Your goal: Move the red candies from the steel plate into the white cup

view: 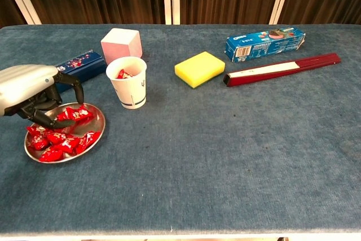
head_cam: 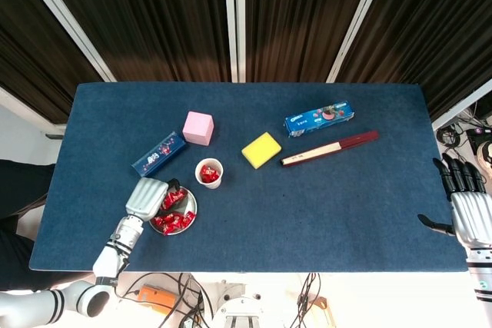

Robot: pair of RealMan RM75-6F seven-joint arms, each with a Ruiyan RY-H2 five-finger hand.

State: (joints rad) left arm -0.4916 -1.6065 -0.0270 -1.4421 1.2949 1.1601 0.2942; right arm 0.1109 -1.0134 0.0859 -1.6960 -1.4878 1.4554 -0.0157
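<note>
The tabletop (view: 237,156) is matt blue cloth. The plate (view: 97,118) is shiny steel holding glossy-wrapped candies (view: 59,138). The cup (view: 128,83) looks like paper, the left hand (view: 28,86) smooth silver plastic.

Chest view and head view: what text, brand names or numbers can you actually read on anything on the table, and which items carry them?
"OREO": white logo on the end of the blue cookie box, just readable in the chest view.
Dark blue box: white and red print, too blurred to read.
White cup: small dark mark on its side, not readable.
Dark red long box: pale strip, no legible text.
Pink cube, yellow sponge, candies: nothing readable.
</note>
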